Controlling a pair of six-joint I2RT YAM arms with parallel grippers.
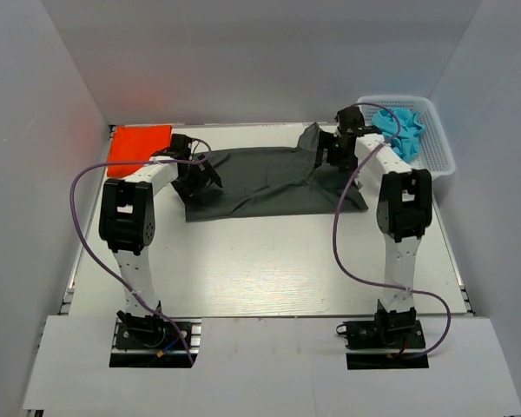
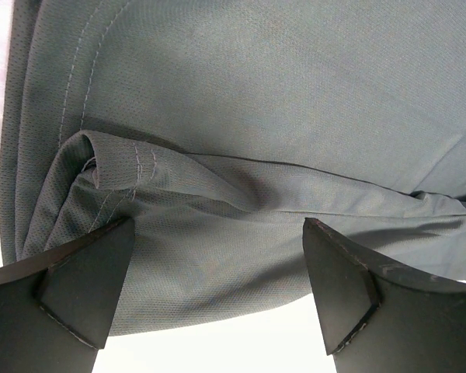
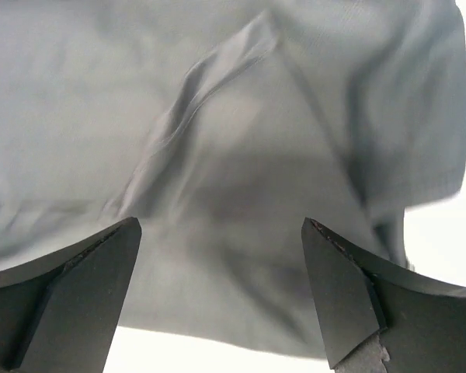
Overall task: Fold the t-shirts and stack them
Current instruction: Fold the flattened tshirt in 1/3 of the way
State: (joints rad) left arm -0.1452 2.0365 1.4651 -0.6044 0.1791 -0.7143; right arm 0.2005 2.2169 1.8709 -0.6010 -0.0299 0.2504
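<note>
While left tool (image 2: 217,264) gapes wide, right tool (image 3: 217,260) likewise, grey t-shirt (image 1: 260,178) unheld

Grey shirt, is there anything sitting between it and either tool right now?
Nothing visible. Each wrist view shows the grey shirt straight beyond an open tool, left tool and right tool, with only its cloth in the gap. The orange shirt and the basket sit off to the sides.
</note>
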